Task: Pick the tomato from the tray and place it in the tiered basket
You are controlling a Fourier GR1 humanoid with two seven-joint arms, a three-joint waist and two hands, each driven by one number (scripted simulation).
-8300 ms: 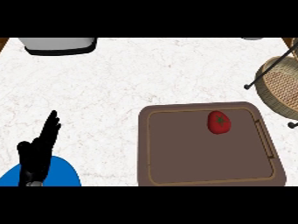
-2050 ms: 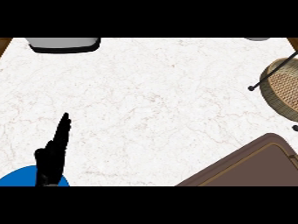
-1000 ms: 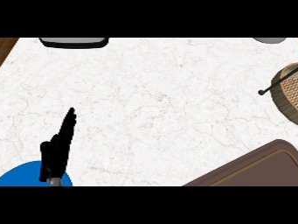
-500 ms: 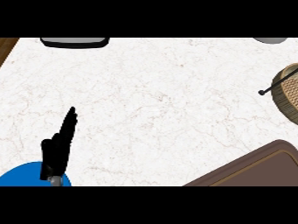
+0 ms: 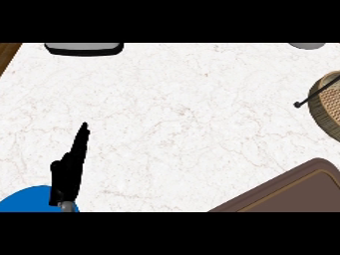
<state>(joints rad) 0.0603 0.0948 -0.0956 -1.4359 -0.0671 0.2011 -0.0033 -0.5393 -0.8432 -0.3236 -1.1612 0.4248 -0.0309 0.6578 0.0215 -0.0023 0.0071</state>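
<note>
tomato was nowhere in sight: only a corner of the tray (image 5: 305, 191) showed at five o'clock, with nothing on the part that showed. the right hand was out of view, so whether it carried the fruit could not be told. the tiered basket (image 5: 338, 107) stood at three o'clock, apart from the tray. the left hand (image 5: 66, 174) rested at seven o'clock by a blue plate (image 5: 21, 201), its fingers straight and together, holding nothing. by judgement, the tomato would be light, smooth, prone to roll and easily bruised. a hold across its widest middle, thumb opposite fingers, would suit it.
</note>
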